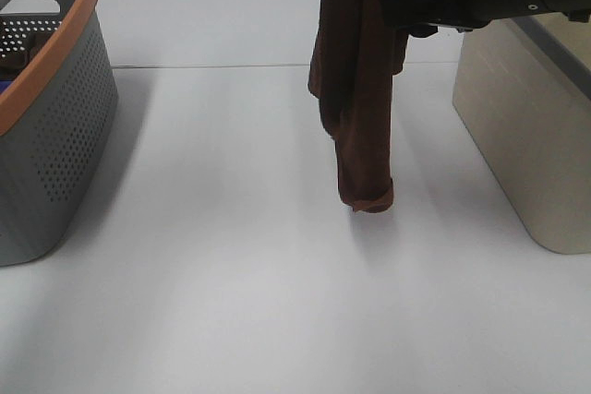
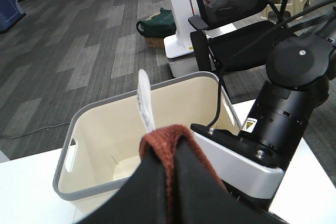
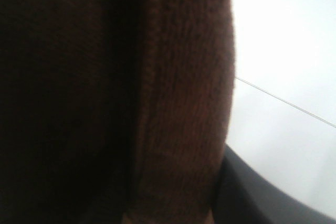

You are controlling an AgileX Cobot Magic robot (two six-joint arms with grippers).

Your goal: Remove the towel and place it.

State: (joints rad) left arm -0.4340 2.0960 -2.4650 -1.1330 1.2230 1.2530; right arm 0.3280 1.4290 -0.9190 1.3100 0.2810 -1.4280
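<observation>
The dark brown towel (image 1: 360, 89) hangs in a long bunch from above the top edge of the exterior high view. Its lower end is just above or touching the white table (image 1: 231, 292). In the left wrist view my left gripper (image 2: 170, 179) is shut on the towel's reddish-brown hem (image 2: 169, 142), with the white tag (image 2: 145, 100) sticking up. My right gripper (image 1: 406, 6) is pressed against the towel's upper right side. The towel (image 3: 105, 98) covers most of the right wrist view, so the jaws are hidden.
A beige bin (image 1: 526, 136) with a grey rim stands at the right and looks empty in the left wrist view (image 2: 105, 145). A grey perforated basket (image 1: 55, 108) with an orange rim stands at the left. The right arm (image 2: 283, 108) is close beside my left gripper.
</observation>
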